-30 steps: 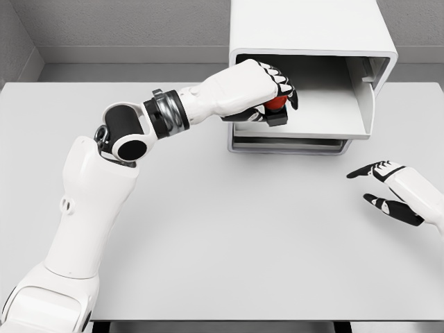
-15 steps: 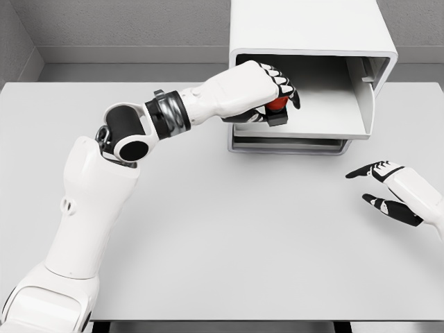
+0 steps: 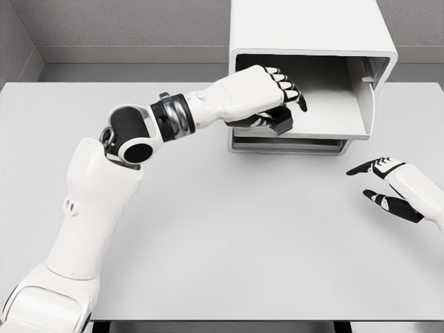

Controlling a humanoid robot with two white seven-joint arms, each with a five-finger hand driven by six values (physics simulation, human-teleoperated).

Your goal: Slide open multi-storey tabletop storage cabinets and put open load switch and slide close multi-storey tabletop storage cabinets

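My left hand point(image 3: 260, 94) curled around the black switch point(image 3: 281, 123) just under my fingers, over the front lip of the open drawer point(image 3: 326, 118) of the white cabinet point(image 3: 305, 28), switch mostly hidden so its long axis unclear, my right hand point(image 3: 388, 187) spread loose, well apart on the table point(image 3: 222, 243).

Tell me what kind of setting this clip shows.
Likely a bare simulated tabletop workstation: a plain grey table against grey walls, a white storage cabinet with its drawer pulled out, and the left hand holding a load switch at it.
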